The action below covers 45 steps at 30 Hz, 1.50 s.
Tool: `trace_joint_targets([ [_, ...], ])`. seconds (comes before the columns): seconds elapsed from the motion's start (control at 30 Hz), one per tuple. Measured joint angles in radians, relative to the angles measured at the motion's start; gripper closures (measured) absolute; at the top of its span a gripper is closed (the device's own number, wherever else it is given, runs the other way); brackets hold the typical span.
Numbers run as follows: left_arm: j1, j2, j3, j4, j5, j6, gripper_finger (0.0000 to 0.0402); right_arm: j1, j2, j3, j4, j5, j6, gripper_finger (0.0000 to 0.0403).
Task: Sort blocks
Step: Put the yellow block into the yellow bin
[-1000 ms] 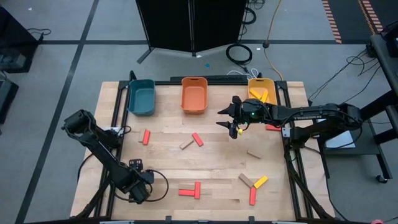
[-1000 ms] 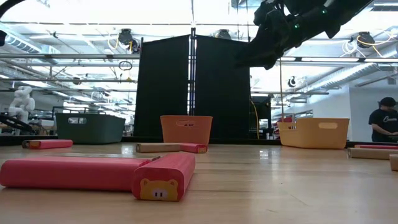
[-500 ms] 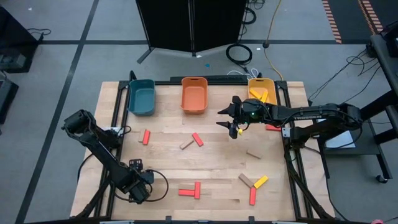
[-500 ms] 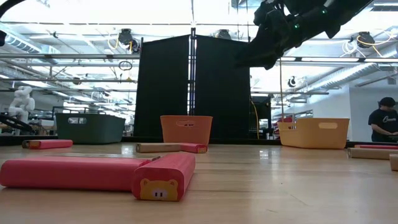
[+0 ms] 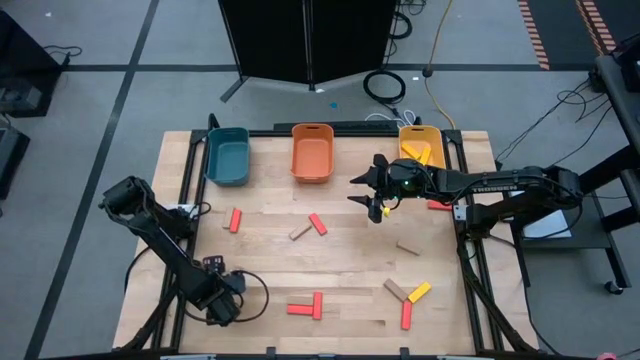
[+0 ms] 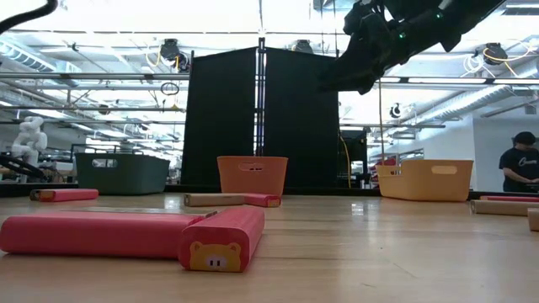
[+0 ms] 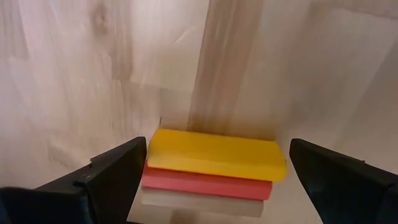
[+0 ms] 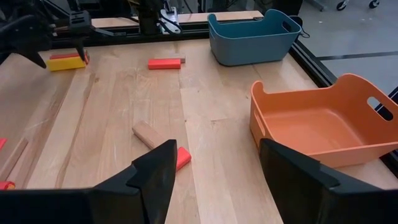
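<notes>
Overhead, three bins; both grippers, left and right, spread, empty.

- Red block lies flat at about nine o'clock on the table, nearly upright in the high view.
- Near the centre, a red block and a tan block touch at their ends, forming a shallow V.
- Tan block lies alone toward three o'clock.
- At six o'clock, two red blocks meet in a T; in the low view one shows a small cartoon face.
- Toward five o'clock, a tan, a yellow and a red block cluster together.
- Yellow blocks lie at one o'clock.
- A row, yellow beside red beside pale wood, sits on the boards.
</notes>
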Motion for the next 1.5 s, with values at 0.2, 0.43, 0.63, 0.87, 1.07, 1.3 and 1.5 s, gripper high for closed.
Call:
trace_joint_targets([
  [0.2, 0.000, 0.000, -0.001, 0.000, 0.002, 0.001, 0.0009, 0.000, 0.000, 0.000, 0.000, 0.000, 0.000, 0.0181],
  [0.43, -0.001, 0.000, -0.001, 0.008, 0.002, 0.037, 0.0009, 0.000, 0.000, 0.000, 0.000, 0.000, -0.003, 0.0181],
  [0.63, -0.001, 0.000, -0.001, 0.009, 0.002, 0.054, 0.0009, 0.000, 0.000, 0.000, 0.000, 0.000, -0.003, 0.0181],
  [0.87, -0.001, 0.000, -0.001, 0.009, 0.006, 0.054, 0.0009, 0.000, 0.000, 0.000, 0.000, 0.000, -0.003, 0.0181],
  [1.07, -0.001, 0.000, -0.001, 0.009, 0.006, 0.054, 0.0009, 0.000, 0.000, 0.000, 0.000, 0.000, -0.003, 0.0181],
  [1.3, -0.001, 0.000, -0.001, 0.009, 0.006, 0.054, 0.0009, 0.000, 0.000, 0.000, 0.000, 0.000, -0.003, 0.0181],
  [1.5, -0.001, 0.014, -0.001, 0.008, 0.006, 0.054, 0.0009, 0.000, 0.000, 0.000, 0.000, 0.000, -0.003, 0.0181],
])
